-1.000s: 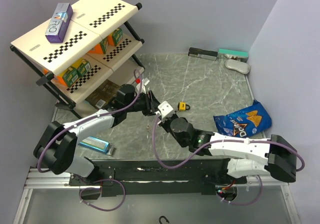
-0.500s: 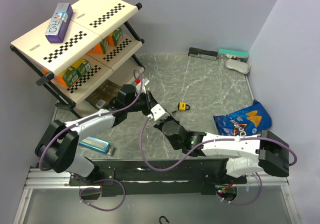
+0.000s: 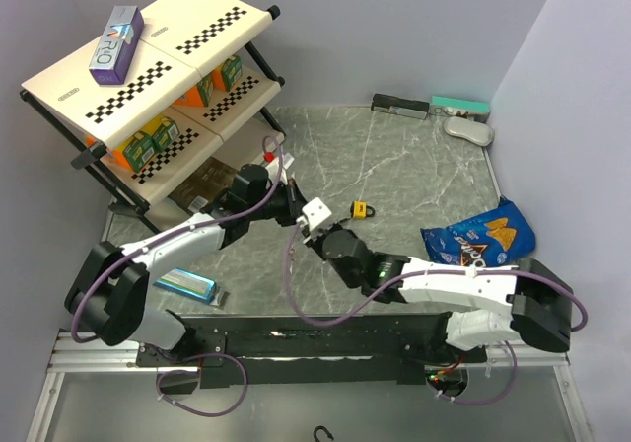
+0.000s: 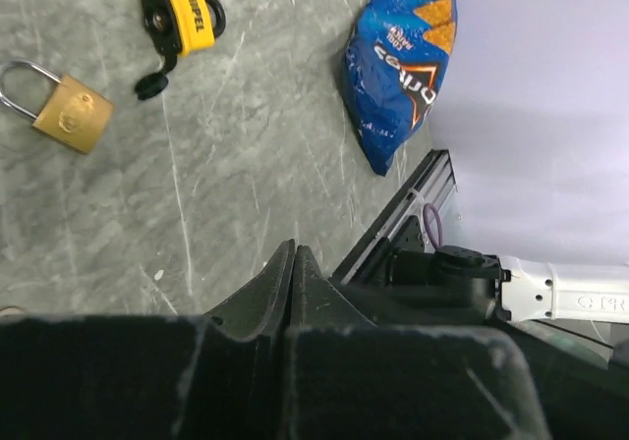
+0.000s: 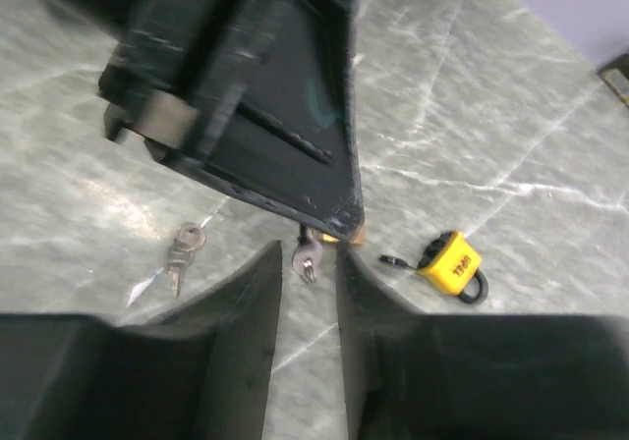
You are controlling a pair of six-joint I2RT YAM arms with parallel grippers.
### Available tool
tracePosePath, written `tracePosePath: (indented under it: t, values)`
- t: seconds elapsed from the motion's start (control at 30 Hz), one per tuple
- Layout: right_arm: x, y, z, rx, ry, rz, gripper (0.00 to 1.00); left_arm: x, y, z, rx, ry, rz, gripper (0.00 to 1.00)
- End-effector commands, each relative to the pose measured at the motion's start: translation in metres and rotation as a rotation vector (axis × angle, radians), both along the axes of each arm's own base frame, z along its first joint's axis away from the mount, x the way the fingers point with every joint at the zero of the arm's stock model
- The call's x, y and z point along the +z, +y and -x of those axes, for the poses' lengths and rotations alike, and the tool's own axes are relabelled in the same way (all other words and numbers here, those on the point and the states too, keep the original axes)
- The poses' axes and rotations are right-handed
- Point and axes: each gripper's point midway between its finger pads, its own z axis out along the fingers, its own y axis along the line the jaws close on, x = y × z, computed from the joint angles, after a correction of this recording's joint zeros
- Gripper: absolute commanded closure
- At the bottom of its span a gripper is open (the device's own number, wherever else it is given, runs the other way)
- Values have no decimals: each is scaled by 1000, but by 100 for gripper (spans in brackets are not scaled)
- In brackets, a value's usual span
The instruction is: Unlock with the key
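Only the left wrist view shows the brass padlock (image 4: 64, 111), shackle closed, flat on the counter (image 4: 246, 145) near a yellow padlock (image 4: 179, 18); the left fingers (image 4: 270, 288) are pressed together. The right wrist view alone shows a silver key (image 5: 307, 259) just beyond the spread right fingers (image 5: 246, 322).

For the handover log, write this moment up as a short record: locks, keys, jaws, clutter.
yellow padlock: on the table, black keyhole cap at one end
brass padlock: lying flat beside it, not touching
keys: key bunch loose on the table; silver key just beyond the right jaws
left jaws: shut, holding the silver key
right jaws: slightly open, gripping nothing
chip bag: right side of table, away from both locks
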Motion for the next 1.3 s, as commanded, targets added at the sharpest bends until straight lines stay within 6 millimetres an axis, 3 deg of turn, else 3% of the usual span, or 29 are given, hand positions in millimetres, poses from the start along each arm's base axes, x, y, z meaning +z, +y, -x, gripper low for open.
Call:
tracePosePath:
  t: [0.0,0.07,0.13,0.17,0.2,0.23,0.4,0.47,0.63,0.93,1.27]
  values:
    - [35,7,6,101,49,-255,58,24,14,-14,41,-115,9,99]
    - [38,-1,1,117,75,-307,47,28,20,-19,56,-127,22,99]
    - [43,-1,10,193,131,-394,40,31,23,-22,56,-138,36,99]
    - [38,-12,4,179,147,-414,34,33,23,-22,54,-145,40,99]
    - [45,-8,13,255,171,-453,31,36,23,-22,42,-162,45,99]
    - [48,-18,4,239,186,-505,26,41,24,-22,36,-181,53,99]
    - [58,-15,28,448,312,-625,21,69,12,0,-151,-299,131,99]
    - [66,-18,27,484,308,-671,21,85,8,9,-217,-363,176,99]
    - [82,-23,44,631,364,-807,26,113,9,39,-358,-486,266,99]
    - [98,-18,51,721,353,-886,42,115,0,64,-477,-501,307,99]
    - [102,-14,47,731,353,-917,51,111,-7,71,-508,-504,292,99]
